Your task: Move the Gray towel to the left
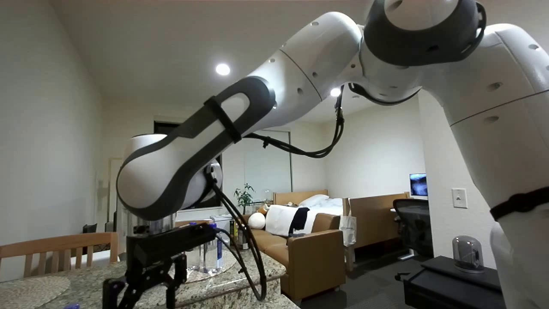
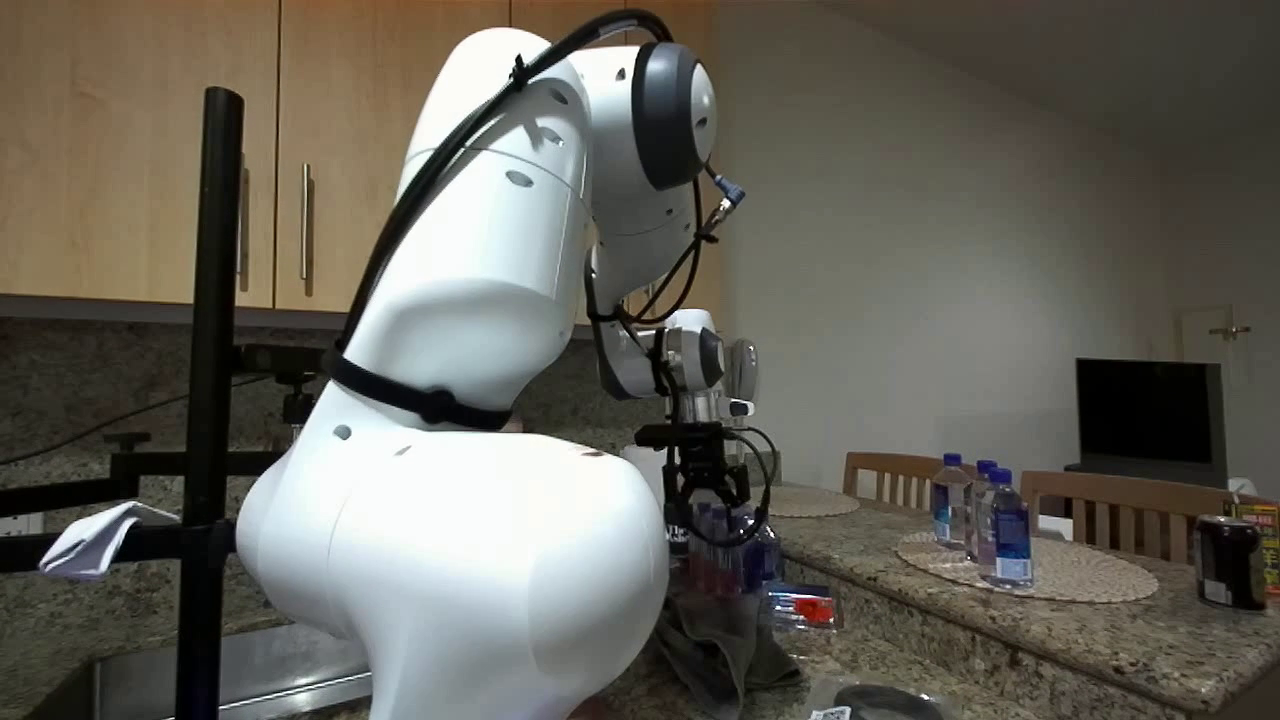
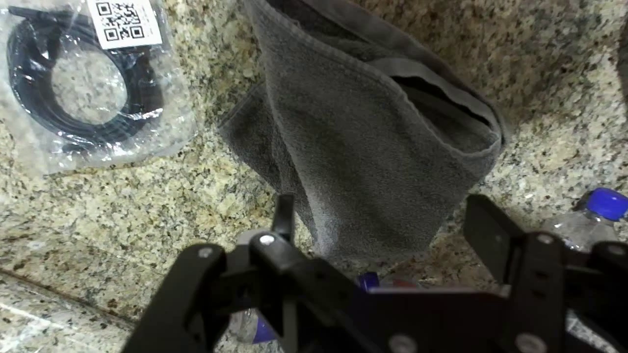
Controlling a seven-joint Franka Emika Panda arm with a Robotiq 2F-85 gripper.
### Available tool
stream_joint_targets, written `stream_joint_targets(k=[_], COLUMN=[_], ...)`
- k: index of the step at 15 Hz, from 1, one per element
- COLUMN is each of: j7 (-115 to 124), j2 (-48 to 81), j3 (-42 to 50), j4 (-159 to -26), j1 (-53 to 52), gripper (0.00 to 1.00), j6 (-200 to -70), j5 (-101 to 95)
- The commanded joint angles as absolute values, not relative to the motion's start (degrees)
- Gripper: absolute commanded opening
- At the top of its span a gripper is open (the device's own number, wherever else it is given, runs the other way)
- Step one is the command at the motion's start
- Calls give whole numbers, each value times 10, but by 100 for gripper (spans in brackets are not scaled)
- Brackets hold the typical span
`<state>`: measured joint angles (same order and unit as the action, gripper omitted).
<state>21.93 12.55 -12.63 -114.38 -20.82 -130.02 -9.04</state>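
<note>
Hovering above gray towel (image 3: pixel 363 152) | claw (image 3: pixel 382 218) wide, holding nothing | risk: bottle (image 3: pixel 588 223) may topple if lowered finger (image 3: pixel 488 235) clips it

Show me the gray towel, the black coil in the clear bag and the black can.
Gray towel (image 3: pixel 363 152): wrist view, middle of its broad folded face.
Black coil (image 3: pixel 143 88): wrist view, right side of its ring.
Black can (image 2: pixel 1230 555): in an exterior view, its side.

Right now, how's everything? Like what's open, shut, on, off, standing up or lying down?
Gripper: open, holding nothing
Gray towel: folded over, lying on the counter
Three bottles on the mat: upright, capped
Black can: upright
Black coil: wound up, in a see-through bag
Cabinet doors: shut
Big screen: dark
Small screen: lit
Ceiling light: on
</note>
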Motion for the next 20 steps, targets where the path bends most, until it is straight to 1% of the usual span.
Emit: stream_joint_targets(k=[1,6,9,11,17,19,20], j7=[107,-94,-179,-194,-120,-97,-85], j2=[53,-28,-60,-68,-100,-111,-118], j3=[-139,-126,-100,-85,-52,-42,-37], j4=[-1195,-1232,-1249,-1257,-1306,-1306,-1297], j1=[-171,-131,-114,-104,-60,-46,-40], gripper=[100,100,100,100,100,100,100], j6=[-1294,-1252,-1210,-1186,-1273,-1255,-1222], j5=[-7,127,152,119,-64,-89,-91])
